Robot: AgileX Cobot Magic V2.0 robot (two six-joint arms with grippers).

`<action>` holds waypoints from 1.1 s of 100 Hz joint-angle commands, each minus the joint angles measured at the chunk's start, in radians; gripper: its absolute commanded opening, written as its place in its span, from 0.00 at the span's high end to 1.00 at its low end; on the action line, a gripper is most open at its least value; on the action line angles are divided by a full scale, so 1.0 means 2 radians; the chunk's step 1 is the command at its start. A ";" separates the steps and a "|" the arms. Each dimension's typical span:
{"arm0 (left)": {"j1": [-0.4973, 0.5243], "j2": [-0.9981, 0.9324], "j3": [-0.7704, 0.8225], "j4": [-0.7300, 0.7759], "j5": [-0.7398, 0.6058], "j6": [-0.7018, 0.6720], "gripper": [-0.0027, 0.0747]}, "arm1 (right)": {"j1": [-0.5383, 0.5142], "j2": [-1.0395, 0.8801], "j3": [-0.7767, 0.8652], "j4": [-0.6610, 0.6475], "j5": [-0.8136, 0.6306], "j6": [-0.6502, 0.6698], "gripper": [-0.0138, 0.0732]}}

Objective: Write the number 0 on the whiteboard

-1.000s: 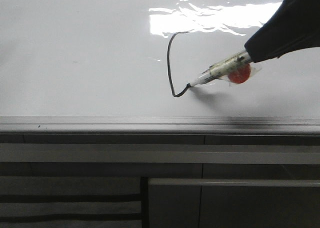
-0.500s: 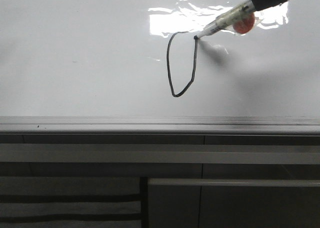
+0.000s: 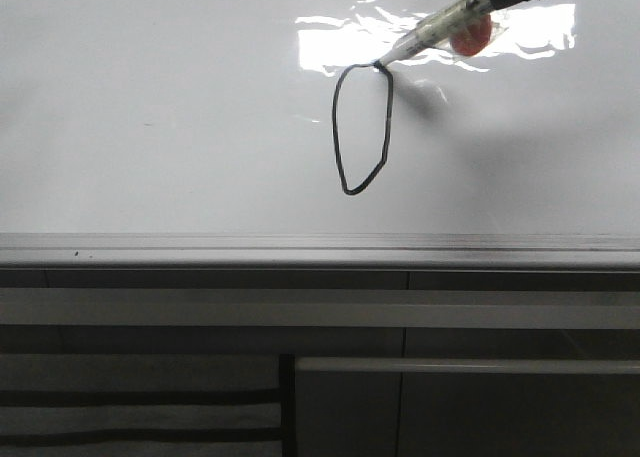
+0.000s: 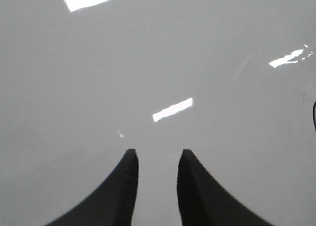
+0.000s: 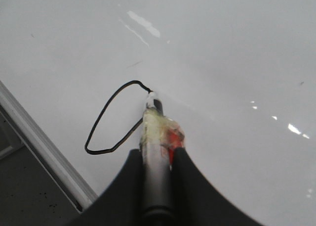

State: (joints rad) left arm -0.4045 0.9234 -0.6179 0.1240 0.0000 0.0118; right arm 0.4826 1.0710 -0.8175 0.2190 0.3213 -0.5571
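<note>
The right hand [image 5: 158, 159] is mostly cut off at the front view's top corner, but its wrist view shows it clamped on a marker [image 3: 432, 32] whose tip touches the top right of the number 0 [image 3: 362, 129], and there the loop looks closed, though the tip covers the join. A red blob beside the marker's barrel is too blurred to name. The number 0 sits mid-whiteboard [image 3: 160, 127], well above the grey lower rail [image 3: 300, 249] with bare white board on both sides, and the left hand [image 4: 157, 186] hangs over blank board with its fingers slightly parted, holding nothing.
</note>
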 commanded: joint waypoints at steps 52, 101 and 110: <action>-0.112 -0.030 -0.013 0.026 0.009 0.001 0.75 | 0.060 -0.170 -0.016 0.018 0.186 -0.001 0.92; -0.340 0.034 -0.013 0.177 0.071 0.001 0.75 | 0.118 -0.099 -0.016 0.018 0.211 -0.010 0.92; -0.337 0.055 -0.013 0.183 0.062 0.001 0.75 | 0.138 -0.077 -0.016 0.018 0.191 -0.010 0.92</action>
State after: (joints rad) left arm -1.0743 1.0063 -0.6179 0.4688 0.1980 0.0167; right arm 0.7247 0.8824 -0.8157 0.2417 0.7981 -0.5654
